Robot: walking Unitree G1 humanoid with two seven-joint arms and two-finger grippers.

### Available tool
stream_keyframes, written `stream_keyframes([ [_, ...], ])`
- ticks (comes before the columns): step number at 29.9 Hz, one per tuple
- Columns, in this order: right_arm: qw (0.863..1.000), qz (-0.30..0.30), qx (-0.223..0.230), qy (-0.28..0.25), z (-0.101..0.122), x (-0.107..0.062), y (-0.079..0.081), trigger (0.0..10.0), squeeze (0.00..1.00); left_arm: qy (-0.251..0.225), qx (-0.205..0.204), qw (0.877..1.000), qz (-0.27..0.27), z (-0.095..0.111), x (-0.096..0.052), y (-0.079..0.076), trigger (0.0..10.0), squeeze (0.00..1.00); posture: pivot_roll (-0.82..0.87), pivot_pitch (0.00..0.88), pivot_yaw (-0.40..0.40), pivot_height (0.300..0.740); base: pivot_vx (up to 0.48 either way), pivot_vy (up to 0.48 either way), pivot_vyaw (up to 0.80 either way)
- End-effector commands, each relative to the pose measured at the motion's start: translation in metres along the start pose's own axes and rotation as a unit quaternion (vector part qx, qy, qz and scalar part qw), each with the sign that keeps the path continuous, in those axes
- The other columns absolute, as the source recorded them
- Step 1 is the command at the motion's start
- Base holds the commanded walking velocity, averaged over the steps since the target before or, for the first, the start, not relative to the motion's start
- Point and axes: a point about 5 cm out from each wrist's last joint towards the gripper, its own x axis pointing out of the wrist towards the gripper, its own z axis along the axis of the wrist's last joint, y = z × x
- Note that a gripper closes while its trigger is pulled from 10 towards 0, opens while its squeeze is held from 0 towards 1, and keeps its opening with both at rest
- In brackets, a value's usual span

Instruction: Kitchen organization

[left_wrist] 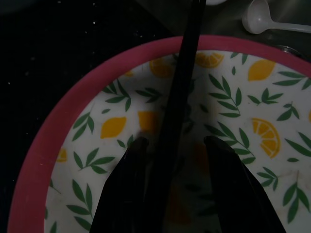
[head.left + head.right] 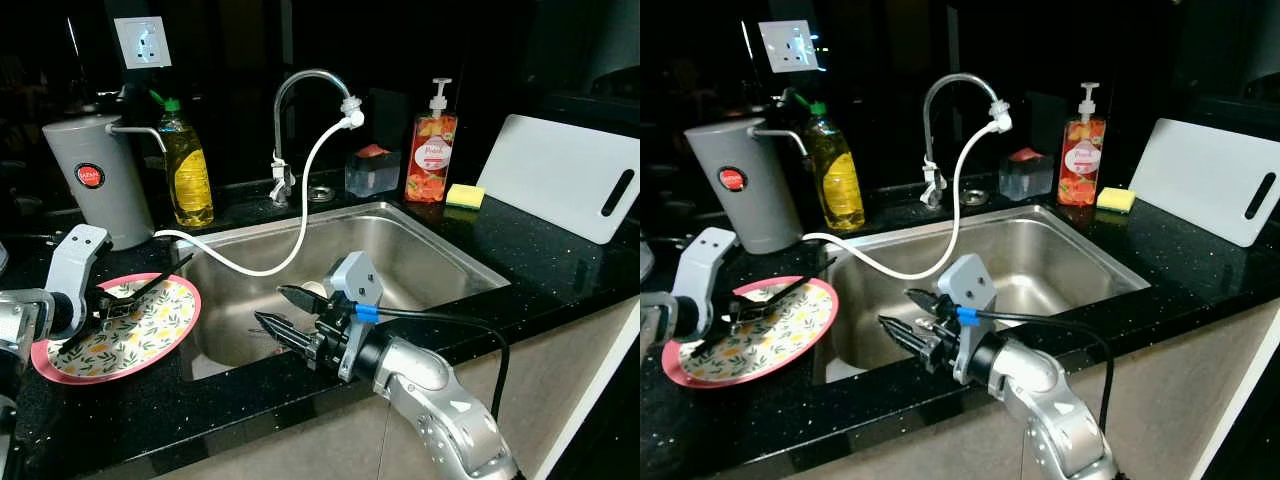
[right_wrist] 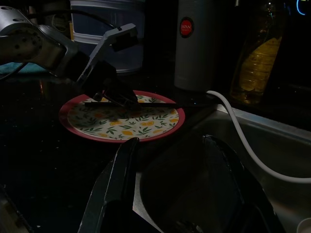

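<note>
A dark kitchen with a black speckled counter (image 2: pixel 560 270) around a steel sink (image 2: pixel 430 255). A white cutting board (image 2: pixel 565 175) leans against the wall at the right end of the counter. At the left stands a grey jug (image 2: pixel 95 180), with a bottle of yellow liquid (image 2: pixel 187 170) just beside it. Behind the basin rises the tap (image 2: pixel 300 110), and a white hose (image 2: pixel 290 225) runs from its spout down across the basin to the counter near the jug. Along the back edge are a clear box (image 2: pixel 372 172), an orange soap pump (image 2: pixel 431 150) and a yellow sponge (image 2: pixel 465 195).

The plate (image 2: pixel 140 335), pink-rimmed with a lemon and leaf print, lies flat on the counter just left of the sink. A thin black stick (image 2: pixel 150 287), perhaps a chopstick, stretches over it toward the basin; it sits between the fingers of the left gripper (image 2: pixel 108 310), which hovers low over the plate. The wrist view shows those fingers a little apart on either side of the stick, and whether they actually pinch it cannot be told.

The right gripper (image 2: pixel 283 310) hangs over the near-left part of the basin, pointing toward the plate, its fingers spread wide and holding nothing. A white spoon (image 1: pixel 265 22) lies in the sink beyond the plate's rim.
</note>
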Motion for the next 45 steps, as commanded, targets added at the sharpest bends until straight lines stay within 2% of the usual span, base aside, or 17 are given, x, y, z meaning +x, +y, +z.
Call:
stream_keyframes([
  [1,1.000,0.001,0.002,-0.005,0.003,0.000,0.001,10.0,0.00,0.005,-0.012,1.000,0.000,-0.003,-0.003,0.003,10.0,0.00,-0.02,0.000,0.063,0.740,0.000,0.000,0.00],
  [5,1.000,0.002,0.001,-0.006,0.003,0.000,0.000,10.0,0.00,0.002,-0.019,1.000,-0.013,-0.004,-0.001,0.000,10.0,0.00,-0.02,0.000,0.060,0.740,0.000,0.000,0.00],
  [9,1.000,0.002,-0.001,-0.006,0.004,0.001,0.000,10.0,0.00,-0.023,-0.003,1.000,0.008,0.006,-0.002,0.002,10.0,0.00,-0.02,0.000,0.059,0.740,0.000,0.000,0.00],
  [15,1.000,0.001,0.000,-0.006,0.004,0.001,-0.001,10.0,0.00,-0.041,0.008,0.999,-0.018,0.018,-0.005,-0.005,10.0,0.00,-0.02,0.000,0.060,0.740,0.000,0.000,0.00],
  [23,1.000,-0.001,0.001,-0.006,0.003,0.001,0.000,10.0,0.00,-0.029,0.005,0.999,-0.032,0.012,0.000,-0.010,10.0,0.00,-0.02,0.000,0.062,0.740,0.000,0.000,0.00],
  [28,1.000,-0.003,0.002,-0.006,0.003,0.000,0.000,10.0,0.00,-0.018,0.002,1.000,-0.012,0.006,0.001,-0.006,10.0,0.00,-0.02,0.000,0.066,0.740,0.000,0.000,0.00],
  [35,1.000,-0.004,0.003,-0.006,0.003,0.000,0.000,10.0,0.00,-0.008,-0.004,1.000,-0.015,0.000,0.001,-0.006,10.0,0.00,-0.02,0.000,0.067,0.740,0.000,0.000,0.00],
  [41,1.000,-0.004,0.003,-0.006,0.003,0.000,0.000,10.0,0.00,-0.002,-0.012,0.999,-0.036,-0.005,0.006,-0.013,10.0,0.00,-0.02,0.000,0.062,0.740,0.000,0.000,0.00],
  [45,1.000,-0.003,0.003,-0.006,0.003,0.000,-0.001,10.0,0.00,0.003,-0.013,0.999,-0.031,-0.007,0.007,-0.013,10.0,0.00,-0.02,0.000,0.062,0.740,0.000,0.000,0.00],
])
